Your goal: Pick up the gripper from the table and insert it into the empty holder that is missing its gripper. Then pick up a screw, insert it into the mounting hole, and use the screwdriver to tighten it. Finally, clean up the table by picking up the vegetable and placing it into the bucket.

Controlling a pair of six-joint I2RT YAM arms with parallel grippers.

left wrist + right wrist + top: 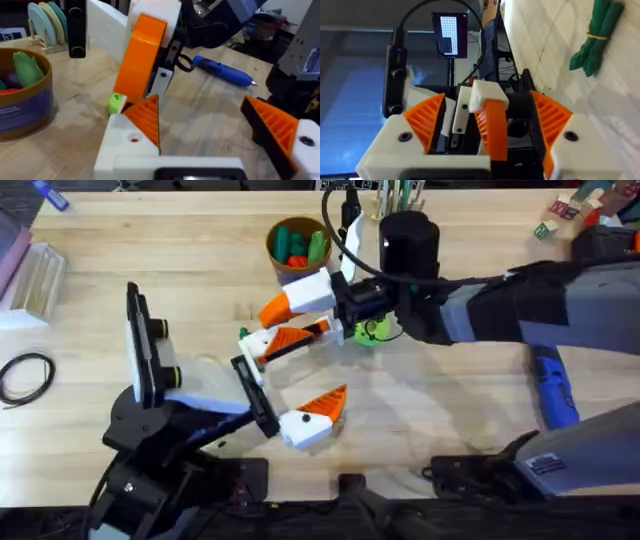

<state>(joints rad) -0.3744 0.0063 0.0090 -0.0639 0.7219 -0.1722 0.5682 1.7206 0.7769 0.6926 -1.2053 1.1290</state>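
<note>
In the overhead view, the left hand (pixel 320 370) lay near the centre of the pale wooden counter (pixel 450 430). Its two white-based, orange-ribbed fingers were spread wide, pinching nothing. Just off its farther finger, toward 12 o'clock, a flat orange plastic wedge (pixel 275 308) sat against a white boxy plastic block (pixel 312 288), where the right arm reached in from 3 o'clock. The round cup with a blue-purple wall and tan rim (pixel 297 245) stood further toward 12 o'clock, with green and red pieces inside. The stubby bright blue cylindrical screwdriver (pixel 555 390) lay at 3 o'clock, partly under the right arm. A bright green round disc (pixel 372 332) sat just right of the wedge, and a black cable loop (pixel 25 375) lay at 9 o'clock.

From the left wrist, the hand's own fingers (pixel 142 120) stood well apart. The orange wedge (pixel 142 55) rose tilted beyond one of them, with the white block (pixel 155 10) at its top. The cup (pixel 25 100) was at 9 o'clock and the screwdriver (pixel 222 70) lay flat at 2 o'clock.

From the right wrist, the right hand (pixel 489 107) was spread. A white-based orange finger of the left hand (pixel 492 130) stood between its ribbed fingers (pixel 425 120), with a gap on either side. The slim, dark green leafy toy vegetable (pixel 595 35) lay on the counter, apart from the hand.
</note>
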